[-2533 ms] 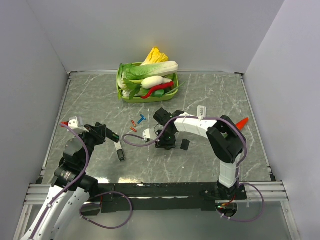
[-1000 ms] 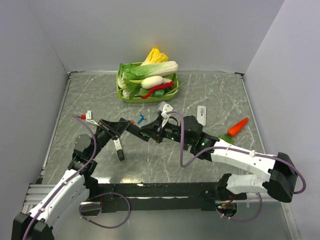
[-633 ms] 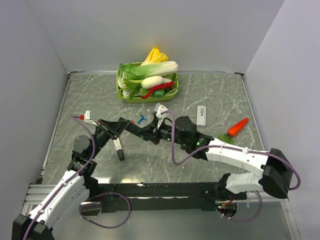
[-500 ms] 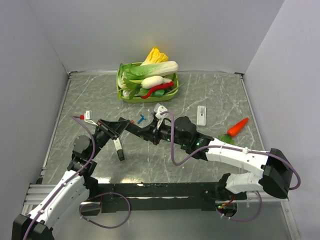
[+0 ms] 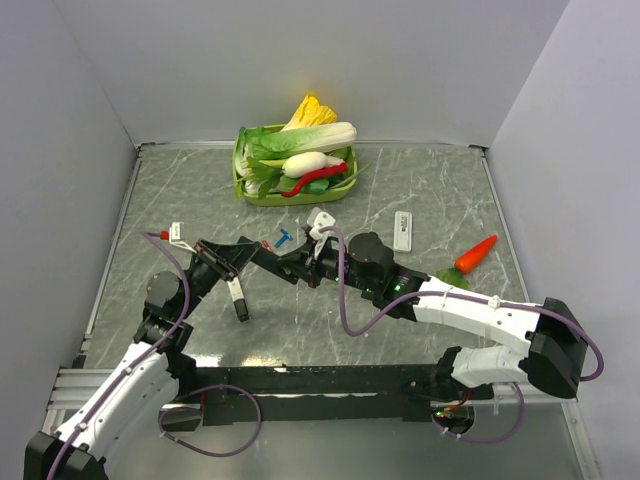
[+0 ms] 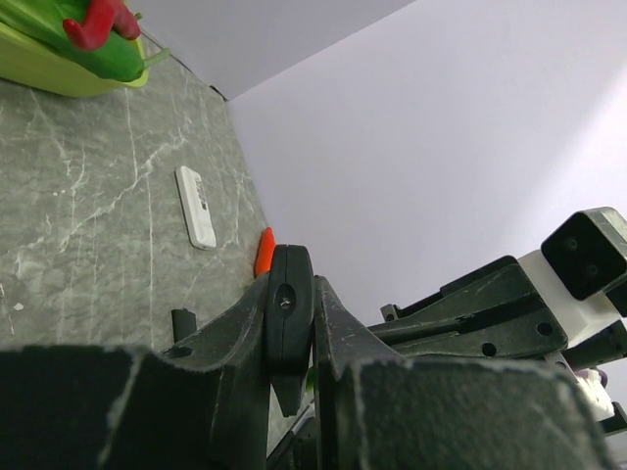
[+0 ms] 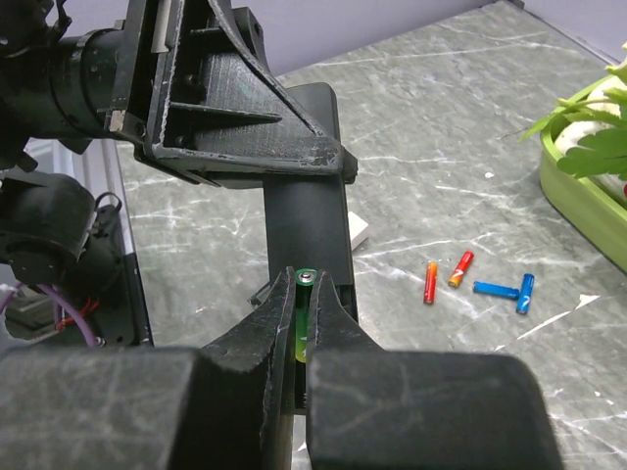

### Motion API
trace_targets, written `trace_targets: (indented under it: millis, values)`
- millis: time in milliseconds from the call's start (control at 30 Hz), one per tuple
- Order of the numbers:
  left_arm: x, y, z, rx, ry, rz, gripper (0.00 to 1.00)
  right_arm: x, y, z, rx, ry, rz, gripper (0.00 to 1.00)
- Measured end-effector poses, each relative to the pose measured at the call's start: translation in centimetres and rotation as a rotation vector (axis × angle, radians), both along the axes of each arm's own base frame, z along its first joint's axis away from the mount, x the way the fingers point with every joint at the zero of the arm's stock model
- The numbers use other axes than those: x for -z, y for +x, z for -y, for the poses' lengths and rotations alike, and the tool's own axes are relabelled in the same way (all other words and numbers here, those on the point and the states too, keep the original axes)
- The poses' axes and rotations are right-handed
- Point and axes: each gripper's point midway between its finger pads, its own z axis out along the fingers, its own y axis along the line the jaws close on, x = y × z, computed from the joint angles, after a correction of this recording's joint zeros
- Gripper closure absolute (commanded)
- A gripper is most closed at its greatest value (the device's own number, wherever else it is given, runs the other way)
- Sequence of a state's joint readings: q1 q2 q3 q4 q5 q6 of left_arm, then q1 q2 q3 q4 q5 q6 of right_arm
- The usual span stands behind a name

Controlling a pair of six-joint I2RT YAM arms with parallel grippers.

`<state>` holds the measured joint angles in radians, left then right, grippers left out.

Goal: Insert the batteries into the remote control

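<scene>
Grey marble table [image 5: 430,195], pale walls [image 5: 400,60] | left claw [image 6: 291,299] clamps black remote [image 7: 304,223] | right claw [image 7: 304,305] pinches green battery [image 7: 303,294], mostly hidden between its fingers

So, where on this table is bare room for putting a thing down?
Far left: bare grey marbled table between the left wall and the green plastic vegetable basket. Far right: bare behind the flat white remote, between basket and right wall. Crowded: the middle, where left gripper and right gripper meet beside small blue batteries and red batteries.
</scene>
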<state>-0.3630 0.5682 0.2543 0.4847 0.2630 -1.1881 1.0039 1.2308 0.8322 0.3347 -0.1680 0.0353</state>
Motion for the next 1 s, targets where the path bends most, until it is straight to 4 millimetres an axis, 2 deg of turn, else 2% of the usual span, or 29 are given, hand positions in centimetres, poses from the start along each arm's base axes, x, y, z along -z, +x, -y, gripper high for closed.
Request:
trace_targets:
  millis: [633,1000]
  values:
    - [0.5,0.1,0.1,0.002,0.000,-0.027,0.99,1.8,-0.7,-0.3,-0.040,-0.094,-0.018,1.00]
    - [1.8,0.7,0.3,0.003,0.005,-0.086,0.99,4.2,-0.3,-0.3,-0.025,-0.213,-0.074,1.00]
